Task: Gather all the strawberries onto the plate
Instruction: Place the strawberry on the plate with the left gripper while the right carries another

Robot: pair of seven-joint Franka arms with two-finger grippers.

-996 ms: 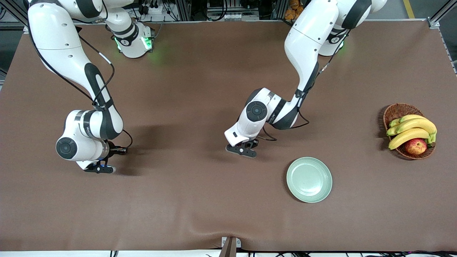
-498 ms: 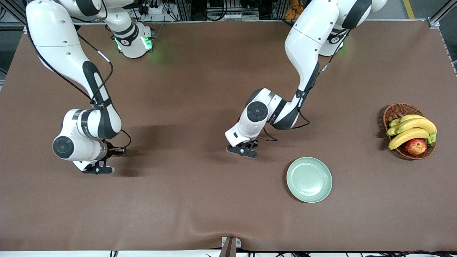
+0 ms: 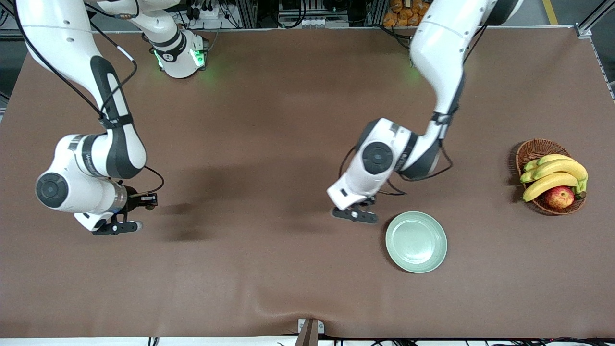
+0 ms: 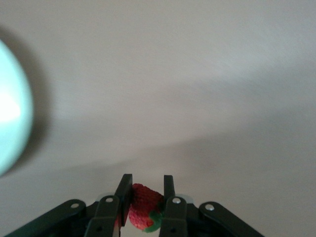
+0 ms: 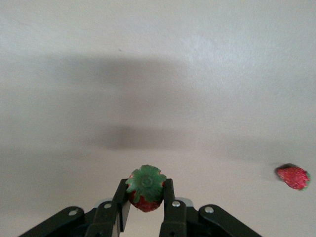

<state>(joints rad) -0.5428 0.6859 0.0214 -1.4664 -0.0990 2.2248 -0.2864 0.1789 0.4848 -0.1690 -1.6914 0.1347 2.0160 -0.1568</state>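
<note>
So my left hand [image 4: 145, 197] is clamped on one strawberry [image 4: 144, 207], red body squeezed between the two fingers [image 4: 123, 195] with a bit of green top poking out. It's up over the bench [image 3: 269, 120] just beside the plate [image 3: 416, 241], on the side toward my right arm's end, not over the rim. In my left wrist view the plate's pale edge [image 4: 12, 111] shows off at one side.

My right hand [image 5: 144, 195] is closed on a second strawberry [image 5: 146, 188], green leafy top facing the camera, fingers [image 5: 168, 197] pinching it on both sides. That hand sits up over bare brown bench near my right arm's end, well apart from the plate.

A third strawberry [image 5: 293, 177] lies loose on the bench, visible only in my right wrist view, apart from the hand.

Count: three strawberries, two held and one lying, none in the plate. One mint plate, nothing in it. One wicker basket [image 3: 535, 150] toward my left arm's end, with a bunch of bananas [image 3: 552, 174] and one apple [image 3: 559, 197], well apart from the plate.

Open brown bench all around the plate and between the two hands.
</note>
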